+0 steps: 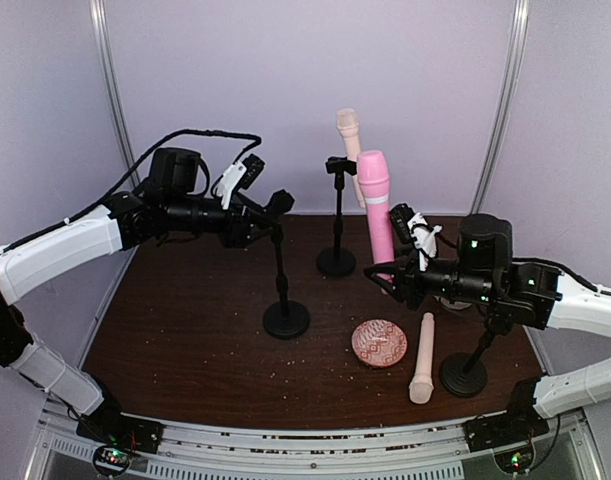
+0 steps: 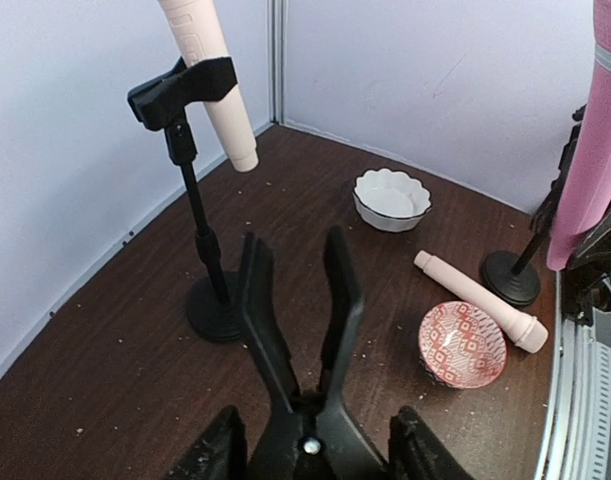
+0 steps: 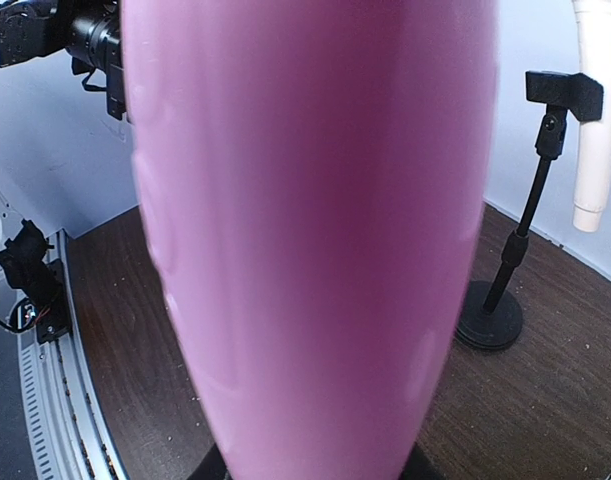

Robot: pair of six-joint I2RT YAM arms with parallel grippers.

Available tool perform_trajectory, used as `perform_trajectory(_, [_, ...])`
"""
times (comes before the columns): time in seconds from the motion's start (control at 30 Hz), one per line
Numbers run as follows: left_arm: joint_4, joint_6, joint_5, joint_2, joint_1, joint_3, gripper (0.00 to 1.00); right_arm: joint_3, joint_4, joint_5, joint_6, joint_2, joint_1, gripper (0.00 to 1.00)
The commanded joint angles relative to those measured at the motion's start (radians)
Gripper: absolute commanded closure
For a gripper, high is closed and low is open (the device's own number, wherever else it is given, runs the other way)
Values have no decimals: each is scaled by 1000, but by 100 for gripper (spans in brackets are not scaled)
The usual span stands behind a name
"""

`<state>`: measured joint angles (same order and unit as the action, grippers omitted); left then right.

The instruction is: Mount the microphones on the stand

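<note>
The right gripper's [image 1: 390, 266] fingers pinch the pink microphone [image 1: 376, 200] over the table's right half; the left gripper's [image 1: 274, 207] fingers are closing beside the centre stand's [image 1: 282, 285] empty clip [image 2: 337, 300]. We judge a misaligned push could tip that stand or twist the microphone loose. We count three microphones, including the clipped peach microphone [image 1: 347, 135] by the far edge and the loose peach microphone [image 1: 422, 358] near the right edge, three stands and two bowls [image 2: 392, 200].

The pink microphone [image 3: 305, 240] fills the right wrist view as a blur, both ends cut off, hiding the fingers of the right gripper [image 1: 393, 270]. The left wrist view crops the head of the cream microphone [image 2: 210, 70]. The left gripper [image 2: 315, 447] is cut at the near edge, so its distance from the clip [image 2: 295, 330] is unclear.
</note>
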<state>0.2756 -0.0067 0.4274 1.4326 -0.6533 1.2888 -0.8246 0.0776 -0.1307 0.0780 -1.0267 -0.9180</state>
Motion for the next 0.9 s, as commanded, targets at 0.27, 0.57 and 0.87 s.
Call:
perform_trajectory(0.27, [-63,88,191,-60,8,-56,91,-4,-34,19,-56,6,11,96])
perform_trajectory(0.57, [-185,168,477,-137,9,-176,99,-87,-87,45,-185,-147,9,100])
perform_trajectory(0.87, [-243,116,528,-150,9,-213,100,-164,-143,-118,-239,-258,-14,100])
